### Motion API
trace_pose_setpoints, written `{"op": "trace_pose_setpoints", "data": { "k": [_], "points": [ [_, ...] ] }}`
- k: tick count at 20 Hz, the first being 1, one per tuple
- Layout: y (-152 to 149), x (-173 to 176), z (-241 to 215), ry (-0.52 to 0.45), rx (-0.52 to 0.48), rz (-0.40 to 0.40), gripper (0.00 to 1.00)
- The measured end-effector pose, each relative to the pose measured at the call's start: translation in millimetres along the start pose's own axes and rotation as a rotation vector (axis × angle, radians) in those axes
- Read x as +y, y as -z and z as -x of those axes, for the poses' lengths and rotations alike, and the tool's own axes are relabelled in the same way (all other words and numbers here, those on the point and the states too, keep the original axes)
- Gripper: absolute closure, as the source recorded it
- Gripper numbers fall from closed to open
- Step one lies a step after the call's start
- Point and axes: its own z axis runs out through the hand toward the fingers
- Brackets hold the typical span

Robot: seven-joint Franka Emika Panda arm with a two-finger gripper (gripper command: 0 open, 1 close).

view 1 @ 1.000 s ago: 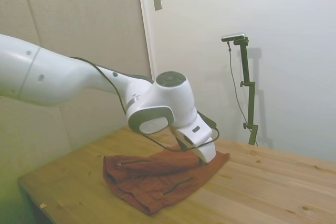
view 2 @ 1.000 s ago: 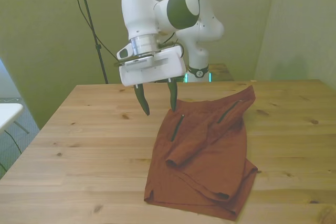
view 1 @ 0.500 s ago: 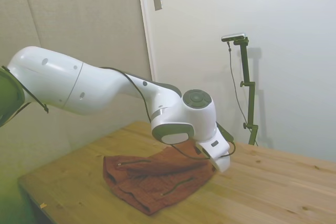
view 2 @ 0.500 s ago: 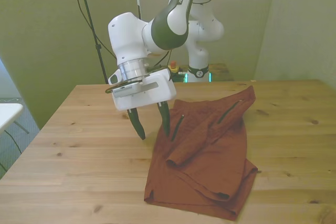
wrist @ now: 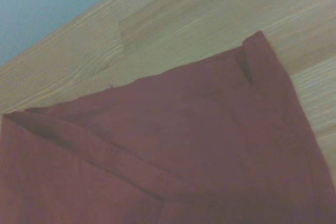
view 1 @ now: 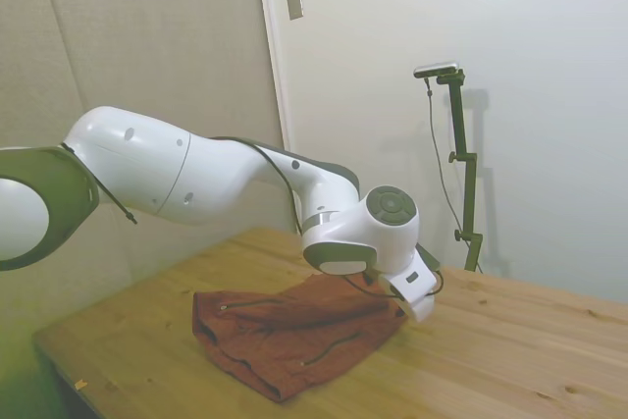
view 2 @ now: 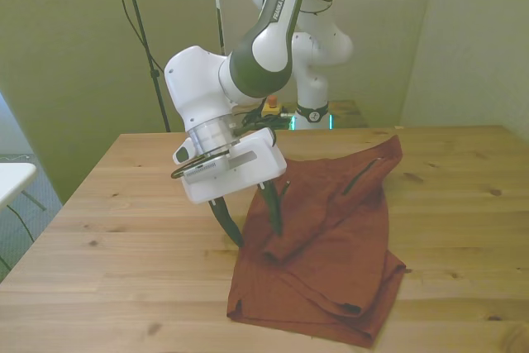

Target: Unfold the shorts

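We see the shorts [view 2: 326,237] lying folded on the wooden tabletop [view 2: 124,229], toward the front view's right of its middle, one end reaching up toward the far edge and the other near the near edge; a rolled fold of cloth runs slantwise across them, and two thin dark pocket slits show on the upper part. The tool [view 2: 252,225] hangs low over the shorts' edge on the front view's left, its two dark fingers [view 2: 226,222] spread apart and pointing down; one finger stands over bare wood just beside the cloth, the other over the cloth near the lower end of the rolled fold; we cannot tell whether either tip touches anything, and nothing is held between them. In the side view the shorts [view 1: 285,336] lie crumpled near the tabletop's [view 1: 510,350] corner, and the white arm reaches over them so that the tool sits above their far end, its fingers hidden there. From the wrist we see the shorts [wrist: 173,150] close by, blurred, with a stitched hem corner against pale wood [wrist: 173,35].
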Motion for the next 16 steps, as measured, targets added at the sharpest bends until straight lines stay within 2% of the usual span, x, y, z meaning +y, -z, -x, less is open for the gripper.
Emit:
{"op": "trace_pose_setpoints", "data": {
  "k": [10,16],
  "points": [
    [-28,-7,7,0.014,-0.035,0.001,1.0],
    [-32,-9,8,0.02,-0.039,-0.001,1.0]
  ]
}}
